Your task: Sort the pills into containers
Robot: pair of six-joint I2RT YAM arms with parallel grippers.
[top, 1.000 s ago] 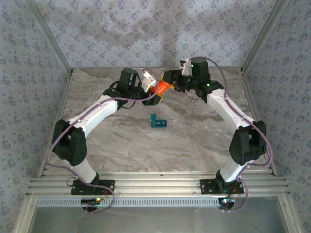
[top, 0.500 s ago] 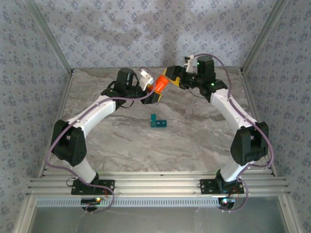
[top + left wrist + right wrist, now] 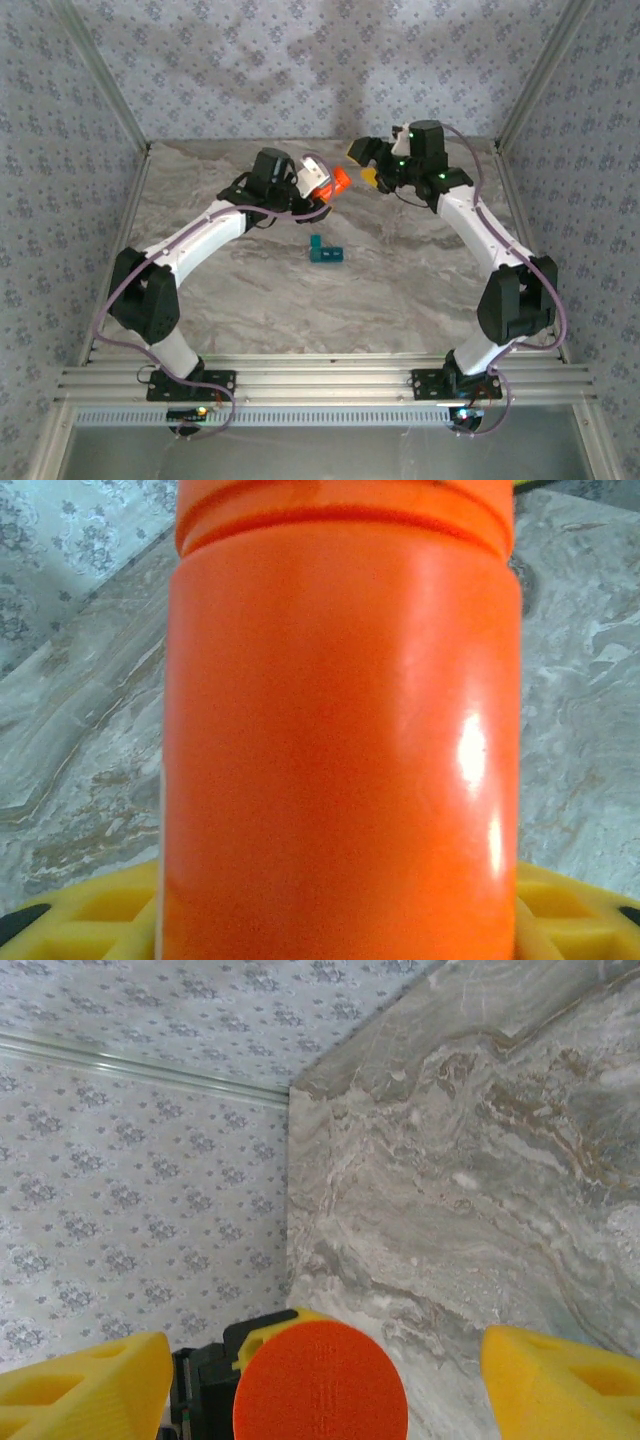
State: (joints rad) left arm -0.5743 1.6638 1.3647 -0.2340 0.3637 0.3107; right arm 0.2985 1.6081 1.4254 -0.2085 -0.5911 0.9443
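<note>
Left gripper (image 3: 320,188) clamps the orange bottle (image 3: 340,740) (cap (image 3: 320,1380) on); right gripper (image 3: 364,165) gapes wide just beside it. Teal pill box (image 3: 325,250) lies on the table (image 3: 400,290), well apart from both: probably light, rigid, prone to sliding; grip across its side walls.

High rear overview; both wrist cameras close on bottle (image 3: 340,730)

Left claw (image 3: 318,186) gripping orange bottle (image 3: 338,180), teal pill box (image 3: 326,251) lying apart
</note>
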